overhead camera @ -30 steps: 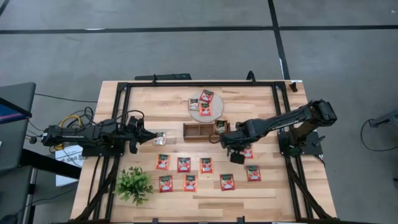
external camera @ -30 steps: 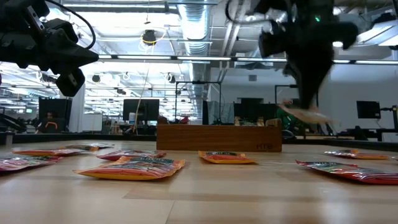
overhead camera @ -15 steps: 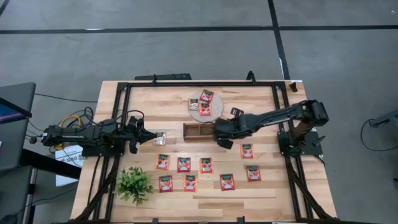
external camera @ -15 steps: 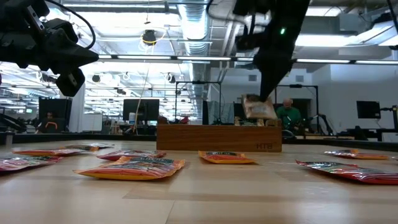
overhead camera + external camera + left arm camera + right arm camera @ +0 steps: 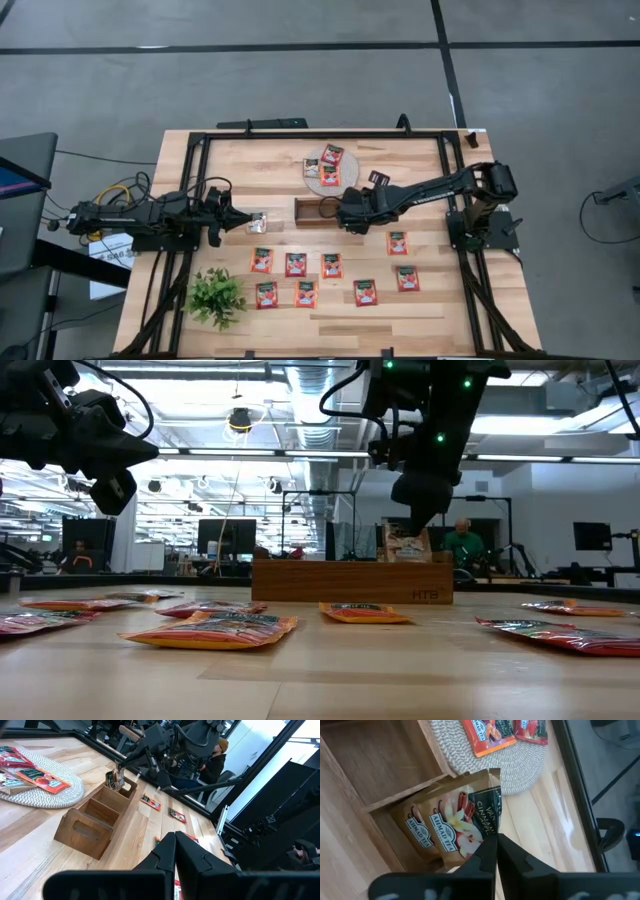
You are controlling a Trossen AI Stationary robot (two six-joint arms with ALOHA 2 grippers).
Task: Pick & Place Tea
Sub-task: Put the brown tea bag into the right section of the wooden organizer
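**Tea sachet at the tray's end compartment**

Tea sachet (image 5: 465, 820), tan with a dark green top, stands in the tray's (image 5: 308, 212) end compartment, pinched by the right tool (image 5: 495, 839). A second ago it hung above the red sachets (image 5: 331, 265). Left tool (image 5: 175, 851) waits beyond the tray's other end, fingers together. Mat (image 5: 322, 181) lies just beside the tray.

Grey tiled floor (image 5: 300, 80), bright ceiling lights (image 5: 240, 420), office monitors (image 5: 228, 538)
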